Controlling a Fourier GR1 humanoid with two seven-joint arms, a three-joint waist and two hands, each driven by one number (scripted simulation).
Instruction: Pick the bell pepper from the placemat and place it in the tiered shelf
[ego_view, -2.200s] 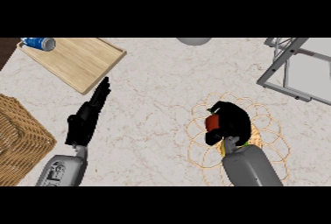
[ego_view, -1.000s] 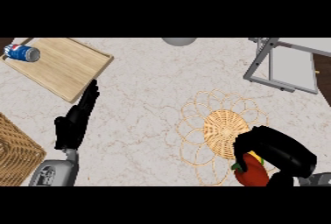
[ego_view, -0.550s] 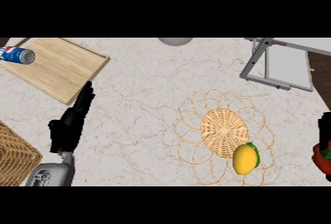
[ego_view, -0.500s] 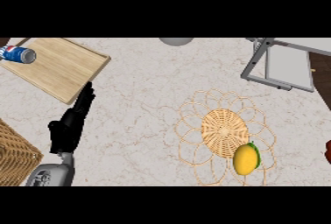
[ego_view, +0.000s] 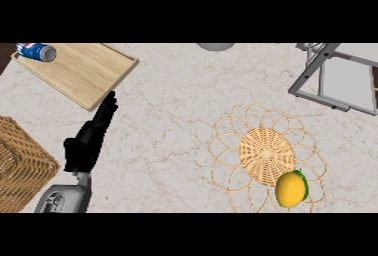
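gone from view now is the right hand, which a moment ago showed at the right edge with the red pepper. nearest, a yellow-green fruit (ego_view: 291, 189) lies on the placemat (ego_view: 266, 152). left hand (ego_view: 90, 139) rests, fingers straight and together. farther: basket (ego_view: 21, 170), board (ego_view: 81, 70), can (ego_view: 37, 51), shelf (ego_view: 336, 76).

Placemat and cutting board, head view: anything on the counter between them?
Nothing: in the head view only bare marble counter lies between the woven placemat and the wooden cutting board. The left hand sits below that stretch.
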